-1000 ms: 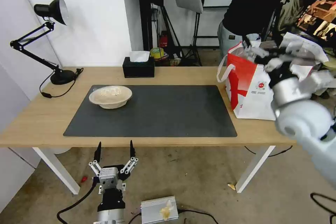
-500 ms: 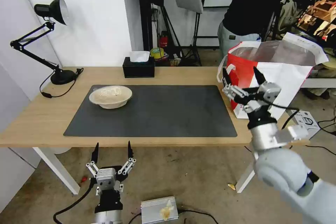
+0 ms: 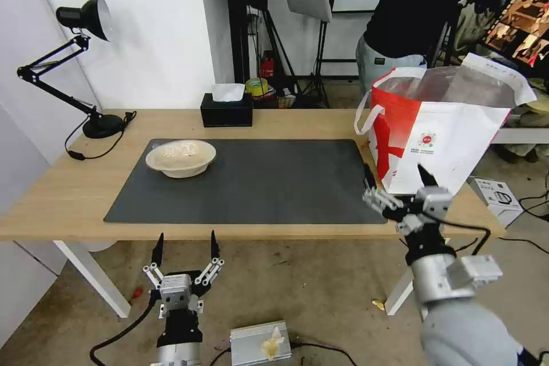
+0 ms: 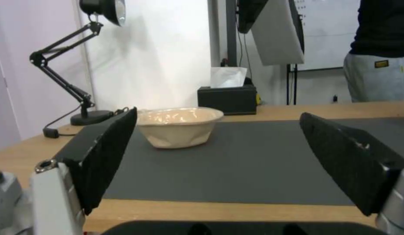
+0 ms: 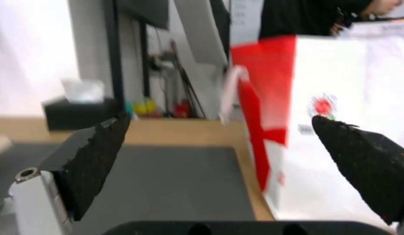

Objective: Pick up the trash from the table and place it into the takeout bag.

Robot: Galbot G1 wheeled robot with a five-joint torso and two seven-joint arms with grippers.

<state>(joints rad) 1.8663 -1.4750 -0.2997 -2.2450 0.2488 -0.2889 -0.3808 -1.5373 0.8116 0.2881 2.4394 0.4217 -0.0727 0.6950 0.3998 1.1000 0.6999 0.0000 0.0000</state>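
Observation:
One piece of trash, a shallow beige bowl with a clear lid, sits on the left part of the dark mat on the table. The white and red takeout bag stands open at the table's right end. My right gripper is open and empty, in front of the bag's lower left corner near the table's front edge. Below the front edge, my left gripper hangs open and empty, facing the bowl from a distance.
A black desk lamp stands at the table's back left. A black tissue box sits at the back centre. A person in dark clothes stands behind the bag. A grey box lies on the floor.
My right arm came down from over the bag's mouth to the table's front edge, gripper open. The left arm has barely moved.

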